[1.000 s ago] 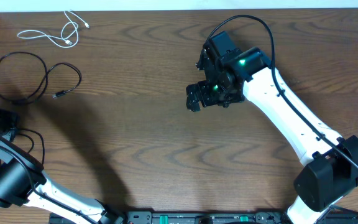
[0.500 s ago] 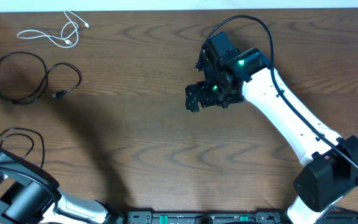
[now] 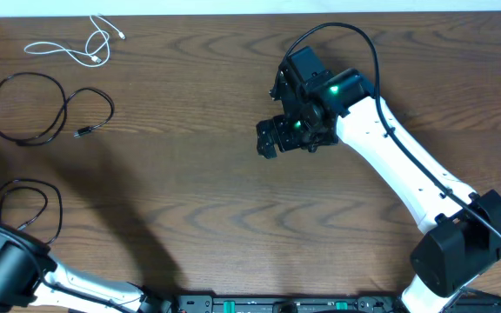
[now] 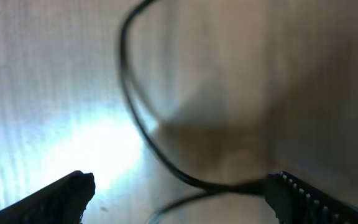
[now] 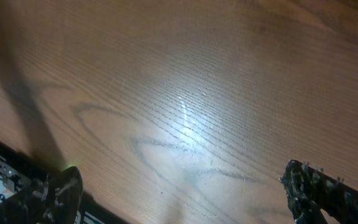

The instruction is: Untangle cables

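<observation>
— The left fingers (image 4: pixel 64 196) are spread wide. A thin black cord (image 4: pixel 135 118) curves between them and runs up against the right-hand one. Is it held?

— No, nothing is pinched. The view is blurred, so I cannot tell whether the cord is hooked on that finger. The right fingers (image 5: pixel 325 190) are parted too and empty, over bare wood in the middle of the surface (image 3: pixel 190 217).

— Where are the other cables?

— The white cable (image 3: pixel 94 59) lies loose in the far left corner. A black coil (image 3: pixel 64 109) with a plug tail sits just below it, by the left edge, and I cannot tell whether it is one cord or two. Another black loop (image 3: pixel 59 209) lies beside the left arm (image 3: pixel 7 274), towards the near left corner. It is the cord between the left fingers.

— So what is the risk?

— If the left fingers close blind, they could miss the cord. A pull towards the left edge would likely drag the cord off the surface. A pull towards the far edge could sweep it into the black coil and knot them together. The right fingers are well apart from all this, so nothing pins the other end.
</observation>
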`<state>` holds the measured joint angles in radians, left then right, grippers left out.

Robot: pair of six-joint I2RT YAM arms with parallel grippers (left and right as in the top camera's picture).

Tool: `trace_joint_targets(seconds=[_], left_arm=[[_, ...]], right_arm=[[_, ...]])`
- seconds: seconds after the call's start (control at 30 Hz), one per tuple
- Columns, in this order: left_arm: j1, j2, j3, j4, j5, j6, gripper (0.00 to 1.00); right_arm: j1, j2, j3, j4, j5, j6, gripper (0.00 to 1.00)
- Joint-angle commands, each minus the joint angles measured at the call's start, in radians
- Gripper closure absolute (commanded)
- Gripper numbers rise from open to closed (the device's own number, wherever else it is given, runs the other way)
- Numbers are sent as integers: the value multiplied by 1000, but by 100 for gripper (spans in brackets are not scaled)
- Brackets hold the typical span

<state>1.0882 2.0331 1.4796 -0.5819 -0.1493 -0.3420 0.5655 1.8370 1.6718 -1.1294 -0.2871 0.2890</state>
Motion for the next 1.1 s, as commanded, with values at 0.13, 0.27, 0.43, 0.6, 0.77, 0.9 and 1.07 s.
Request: trace_joint_targets(seconds=[0.13, 0.27, 0.43, 0.6, 0.77, 0.9, 1.07], left_arm=[[54, 18, -4, 8, 69, -37, 6], [54, 35, -4, 18, 179, -37, 6], [54, 87, -4, 23, 239, -37, 7], [54, 119, -4, 34, 239, -37, 22], [54, 120, -4, 36, 241, -37, 48], [54, 120, -4, 36, 337, -38, 59], [51, 119, -3, 50, 485, -41, 64]], right_arm=[[6, -15, 7, 20, 9, 10, 1], [6, -15, 7, 18, 8, 10, 1], [6, -15, 7, 14, 8, 10, 1], [11, -12, 7, 8, 8, 10, 1], [15, -11, 7, 10, 8, 11, 1], [26, -10, 7, 14, 8, 11, 1], [32, -10, 6, 6, 8, 10, 1]])
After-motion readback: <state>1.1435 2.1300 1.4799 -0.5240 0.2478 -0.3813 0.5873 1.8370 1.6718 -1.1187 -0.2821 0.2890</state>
